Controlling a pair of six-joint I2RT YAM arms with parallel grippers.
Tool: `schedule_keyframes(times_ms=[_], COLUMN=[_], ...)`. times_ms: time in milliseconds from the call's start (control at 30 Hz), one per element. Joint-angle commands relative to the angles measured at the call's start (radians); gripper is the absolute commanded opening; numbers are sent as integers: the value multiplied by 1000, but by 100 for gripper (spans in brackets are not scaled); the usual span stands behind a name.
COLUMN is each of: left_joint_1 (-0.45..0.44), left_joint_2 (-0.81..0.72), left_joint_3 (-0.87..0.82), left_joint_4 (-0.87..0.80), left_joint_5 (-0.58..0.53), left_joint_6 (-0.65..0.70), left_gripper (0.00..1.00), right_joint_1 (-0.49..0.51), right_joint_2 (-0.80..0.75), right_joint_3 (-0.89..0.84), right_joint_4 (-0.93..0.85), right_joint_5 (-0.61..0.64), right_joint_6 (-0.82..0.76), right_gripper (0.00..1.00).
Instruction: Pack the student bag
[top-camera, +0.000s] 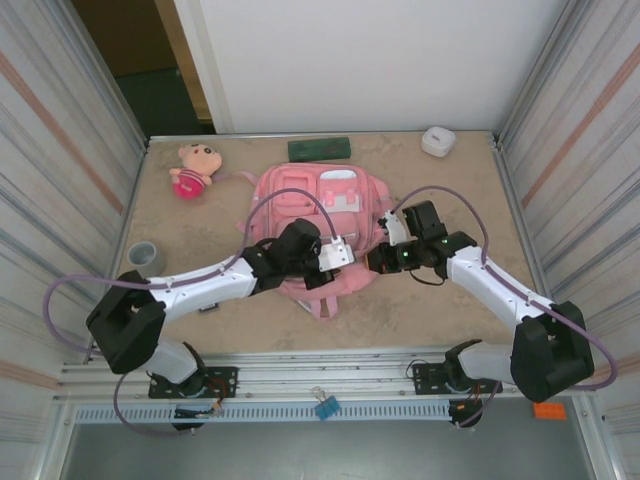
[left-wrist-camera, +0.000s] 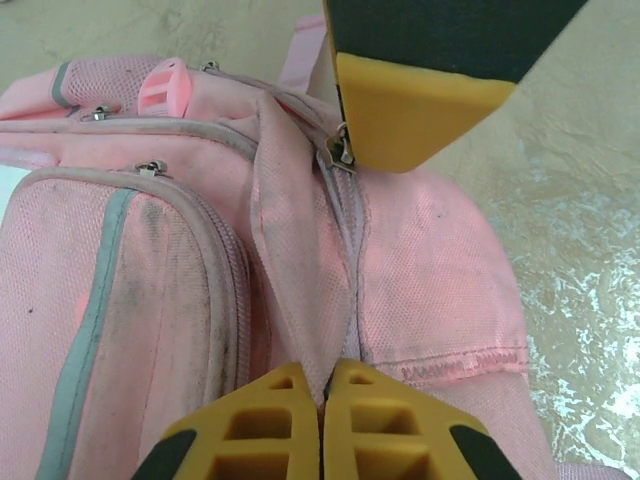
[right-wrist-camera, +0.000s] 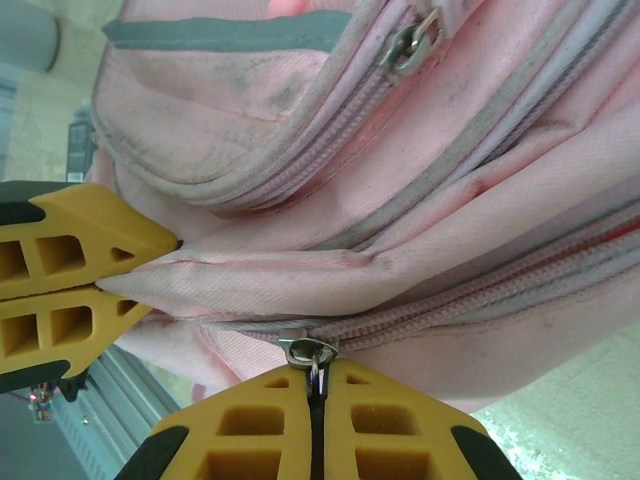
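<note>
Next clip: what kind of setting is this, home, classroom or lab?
Most likely a lab test cell: a table boxed in by ribbed panels, robot arms bolted to an aluminium rail, and staged props like the student bag and plush doll.

Lab test cell, corrugated walls (top-camera: 70, 170), aluminium rail (top-camera: 330, 368)

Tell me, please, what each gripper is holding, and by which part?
The left gripper pinches a fold of the bag fabric beside the zip; the right gripper grips the zip pull.
</note>
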Motion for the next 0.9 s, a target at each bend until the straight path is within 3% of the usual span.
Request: schedule_keyframes(times_ms=[0,433,767,867], left_joint_1=[25,94,113,113], left_joint_2=[-84,-266,-314,-310], left_joint_3=[-22,-125,-133,-135], left_joint_4=[-48,-91,-96,-98], left_joint_5=[63,197,430,454], left_joint_6=[24,106,162,160], left_gripper=[0,0,0,0], right_joint_1=[-81,-248,-260,-260], right_joint_2=[-7,95,257,292], right_joint_3=[2,100,126,132], right_joint_4=[37,15,161,172], right_joint_5=[50,210,261,283], right_joint_6=[12,6,46,64], right_gripper=[0,0,0,0])
